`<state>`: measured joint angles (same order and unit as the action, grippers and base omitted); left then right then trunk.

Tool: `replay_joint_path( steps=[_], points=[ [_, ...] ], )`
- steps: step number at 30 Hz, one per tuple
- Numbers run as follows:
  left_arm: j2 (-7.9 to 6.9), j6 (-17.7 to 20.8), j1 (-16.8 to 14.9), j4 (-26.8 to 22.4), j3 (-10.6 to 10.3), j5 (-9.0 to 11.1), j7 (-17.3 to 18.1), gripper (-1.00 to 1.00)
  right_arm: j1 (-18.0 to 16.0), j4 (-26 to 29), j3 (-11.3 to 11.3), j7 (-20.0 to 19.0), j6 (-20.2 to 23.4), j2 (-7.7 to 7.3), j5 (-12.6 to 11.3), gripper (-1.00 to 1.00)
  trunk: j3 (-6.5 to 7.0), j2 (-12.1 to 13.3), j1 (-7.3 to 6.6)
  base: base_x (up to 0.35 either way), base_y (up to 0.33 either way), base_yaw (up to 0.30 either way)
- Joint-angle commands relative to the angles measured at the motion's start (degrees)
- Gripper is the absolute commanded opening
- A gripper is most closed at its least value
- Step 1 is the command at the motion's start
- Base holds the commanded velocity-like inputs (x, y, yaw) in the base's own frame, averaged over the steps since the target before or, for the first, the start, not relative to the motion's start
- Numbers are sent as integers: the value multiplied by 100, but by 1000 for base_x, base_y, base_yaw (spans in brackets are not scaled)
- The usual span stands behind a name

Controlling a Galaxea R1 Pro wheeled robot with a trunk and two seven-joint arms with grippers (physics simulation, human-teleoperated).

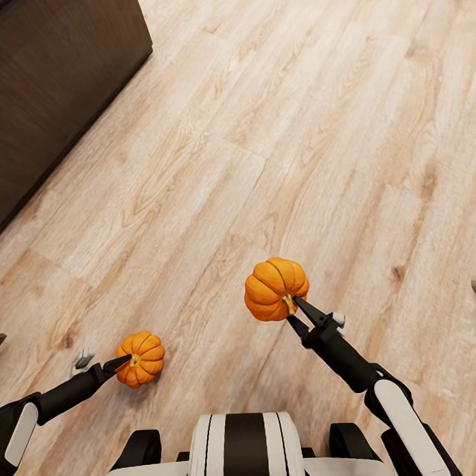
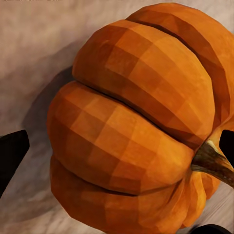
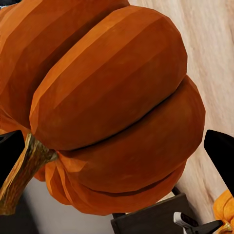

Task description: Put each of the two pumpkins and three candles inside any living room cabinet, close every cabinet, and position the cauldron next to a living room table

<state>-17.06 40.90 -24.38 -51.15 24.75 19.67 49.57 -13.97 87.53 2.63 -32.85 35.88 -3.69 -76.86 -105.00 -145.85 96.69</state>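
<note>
Between each arm's jaws sits a pumpkin, left [image 1: 140, 359] and right [image 1: 275, 289], both clamped across the body.

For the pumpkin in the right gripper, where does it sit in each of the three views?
Head view: the right pumpkin is right of centre, at the right gripper.
Right wrist view: it spans most of the frame, between the dark fingers.
Left wrist view: the pumpkin here is the other one; I see no sign of the right one.
Shared landmark: the other pumpkin, also peeking into the right wrist view's lower corner.
</note>
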Motion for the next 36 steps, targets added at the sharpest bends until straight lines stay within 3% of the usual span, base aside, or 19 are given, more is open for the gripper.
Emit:
replay_joint_path(
  steps=[1,29,36],
  points=[
    [1,-83,3,9,0,-165,-297,-100,0,1,0,5,1,0,-1,-100,0,0,1,0,0,0],
    [1,-89,3,9,5,-139,-292,-100,1,-7,0,6,4,14,3,-100,0,0,1,0,0,0],
    [1,-83,3,9,12,-139,-294,-100,8,-8,2,6,2,26,9,-100,155,10,-17,0,0,0]
  ],
)
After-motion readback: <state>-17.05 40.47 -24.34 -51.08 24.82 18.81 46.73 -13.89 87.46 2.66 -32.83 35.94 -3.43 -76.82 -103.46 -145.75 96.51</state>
